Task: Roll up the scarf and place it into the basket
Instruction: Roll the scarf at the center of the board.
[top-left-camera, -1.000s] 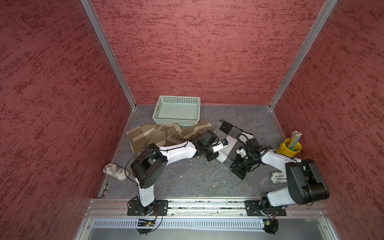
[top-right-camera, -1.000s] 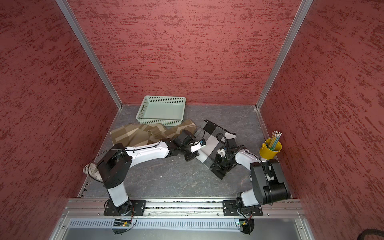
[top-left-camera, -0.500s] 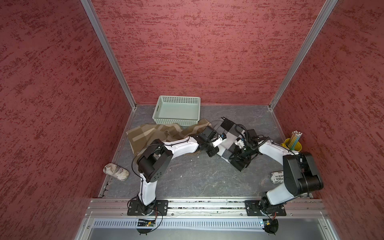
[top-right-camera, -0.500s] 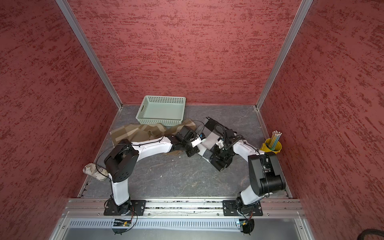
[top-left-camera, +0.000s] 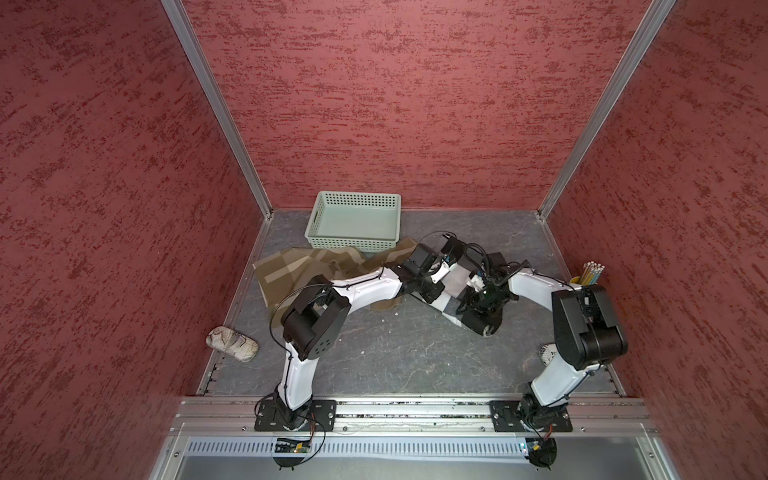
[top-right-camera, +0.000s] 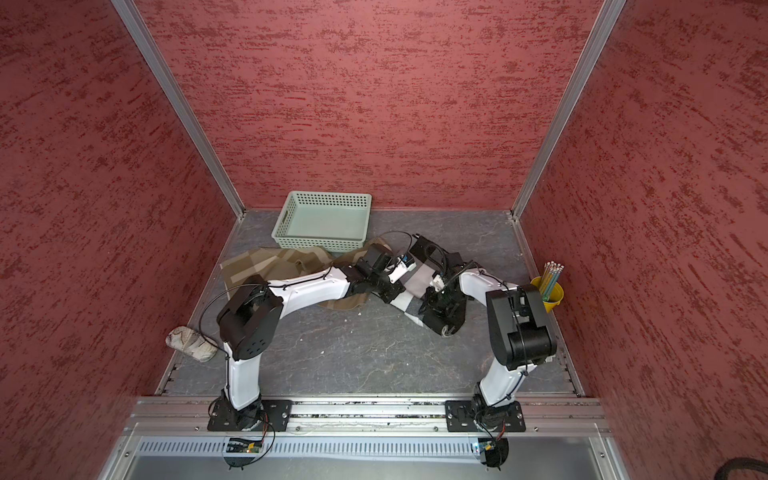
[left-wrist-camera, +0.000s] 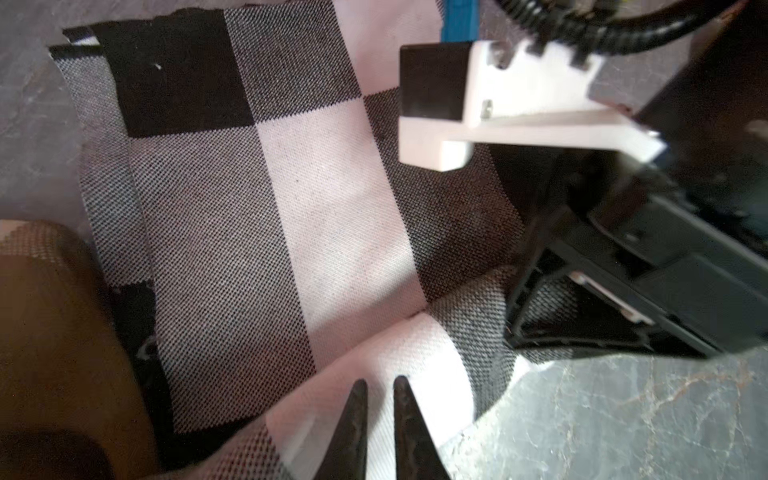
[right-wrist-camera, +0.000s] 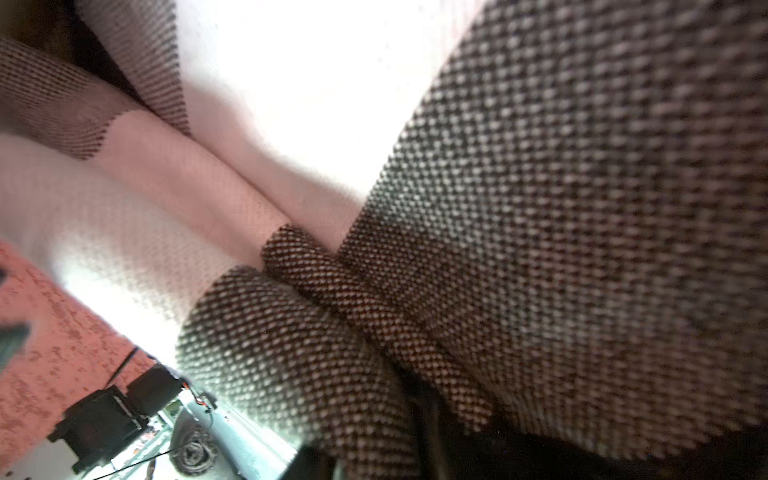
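The black, white and grey checked scarf (top-left-camera: 457, 286) (top-right-camera: 415, 282) lies on the floor in front of the basket, its near end bunched into a roll (top-left-camera: 482, 326). My left gripper (left-wrist-camera: 380, 382) (top-left-camera: 434, 297) rests on the rolled white edge, jaws a narrow slit apart with cloth in the slit. My right gripper (top-left-camera: 473, 303) (top-right-camera: 434, 303) is pushed into the roll; scarf cloth (right-wrist-camera: 540, 166) fills the right wrist view and hides its jaws. The mint-green basket (top-left-camera: 351, 245) (top-right-camera: 320, 243) stands at the back wall with nothing in it.
A brown patterned cloth (top-left-camera: 307, 270) lies left of the scarf, under the left arm. A yellow bucket of pencils (top-left-camera: 586, 278) stands by the right wall. A pale bundle (top-left-camera: 232, 343) lies at the left wall. Red walls close in three sides.
Both grippers have moved a little toward the back with the scarf's near end, which is rolled up further. The left arm has moved slightly toward the back.
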